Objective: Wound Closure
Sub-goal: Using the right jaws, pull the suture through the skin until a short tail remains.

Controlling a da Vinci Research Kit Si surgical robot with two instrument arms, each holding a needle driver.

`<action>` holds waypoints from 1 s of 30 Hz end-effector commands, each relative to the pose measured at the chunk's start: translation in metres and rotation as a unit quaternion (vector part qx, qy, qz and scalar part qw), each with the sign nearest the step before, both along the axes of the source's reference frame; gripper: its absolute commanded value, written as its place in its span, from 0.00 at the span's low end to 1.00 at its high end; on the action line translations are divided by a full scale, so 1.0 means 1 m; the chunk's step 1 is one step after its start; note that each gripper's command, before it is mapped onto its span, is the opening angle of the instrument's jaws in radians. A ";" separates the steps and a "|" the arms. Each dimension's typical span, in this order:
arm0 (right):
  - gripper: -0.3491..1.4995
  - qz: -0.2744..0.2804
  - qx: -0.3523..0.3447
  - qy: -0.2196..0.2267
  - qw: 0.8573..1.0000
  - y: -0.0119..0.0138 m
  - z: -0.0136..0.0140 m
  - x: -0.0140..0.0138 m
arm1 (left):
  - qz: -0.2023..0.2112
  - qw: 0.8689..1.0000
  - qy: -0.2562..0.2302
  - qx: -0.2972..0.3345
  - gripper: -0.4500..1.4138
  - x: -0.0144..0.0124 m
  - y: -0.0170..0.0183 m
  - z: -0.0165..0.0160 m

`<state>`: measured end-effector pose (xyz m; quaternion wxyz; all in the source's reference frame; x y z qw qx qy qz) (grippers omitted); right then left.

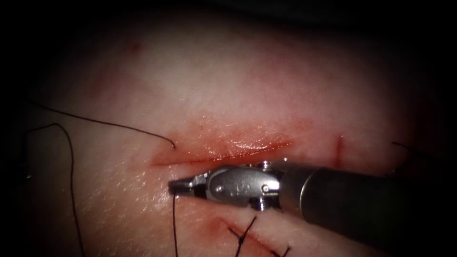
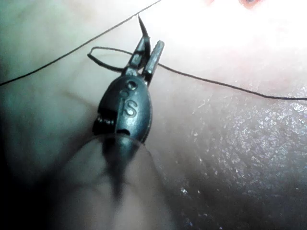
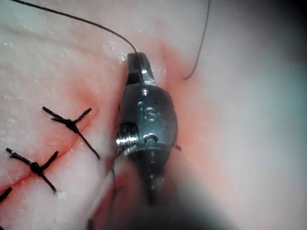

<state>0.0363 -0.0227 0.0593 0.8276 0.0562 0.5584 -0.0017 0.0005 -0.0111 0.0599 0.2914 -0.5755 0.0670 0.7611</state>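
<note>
A thin black thread (image 1: pixel 71 162) is seen looping at the endoscope view's left. At centre, the red-rimmed cut (image 1: pixel 223 154) in the pale glistening tissue (image 1: pixel 228 81) lies horizontal. Just below it, the thread is gripped by the closed jaws of the right arm's silver tool (image 1: pixel 177 186). In the left wrist view, the dark curved needle (image 2: pixel 142 26) is held around its middle by the left arm's tool (image 2: pixel 146 55), clear of the tissue.

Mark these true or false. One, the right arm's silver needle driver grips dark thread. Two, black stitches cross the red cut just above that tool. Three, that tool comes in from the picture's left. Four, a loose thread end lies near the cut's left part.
1. True: the right tool is shut on the dark thread.
2. False: that red cut in the pale tissue is unstitched; the knotted black stitches sit lower down.
3. False: it enters from the right.
4. True: a loose thread end lies there.
</note>
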 end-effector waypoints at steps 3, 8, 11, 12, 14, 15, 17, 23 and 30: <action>0.00 -0.034 0.002 0.003 0.999 -0.0044 -0.0037 -0.0008 | -0.001 1.000 -0.002 -0.002 0.00 -0.0004 0.0001 0.0009; 0.00 -0.105 0.008 0.019 0.994 -0.0123 -0.0110 -0.0027 | -0.001 1.000 -0.002 -0.003 0.00 -0.0004 0.0000 0.0010; 0.00 -0.125 0.034 0.030 0.991 -0.0156 -0.0140 -0.0030 | -0.003 1.000 -0.003 -0.001 0.00 -0.0005 -0.0001 0.0010; 0.00 -0.132 0.039 0.034 0.990 -0.0163 -0.0147 -0.0030 | -0.003 1.000 -0.003 -0.001 0.00 -0.0005 -0.0001 0.0010; 0.00 -0.140 0.039 0.039 0.989 -0.0172 -0.0158 -0.0028 | -0.002 1.000 -0.004 -0.001 0.00 -0.0005 -0.0001 0.0010; 0.00 -0.145 0.040 0.042 0.988 -0.0172 -0.0161 -0.0027 | -0.002 1.000 -0.004 -0.001 0.00 -0.0005 -0.0001 0.0010; 0.19 -0.145 0.044 0.044 0.988 -0.0163 -0.0161 -0.0023 | -0.002 1.000 -0.004 -0.001 0.00 -0.0005 -0.0002 0.0010; 0.92 -0.130 0.019 0.081 0.988 -0.0102 -0.0134 -0.0014 | 0.000 1.000 -0.003 0.001 0.00 -0.0003 -0.0003 0.0011; 0.97 -0.094 -0.027 0.086 0.992 -0.0019 -0.0080 -0.0019 | 0.000 1.000 -0.003 0.000 0.00 -0.0001 -0.0005 0.0011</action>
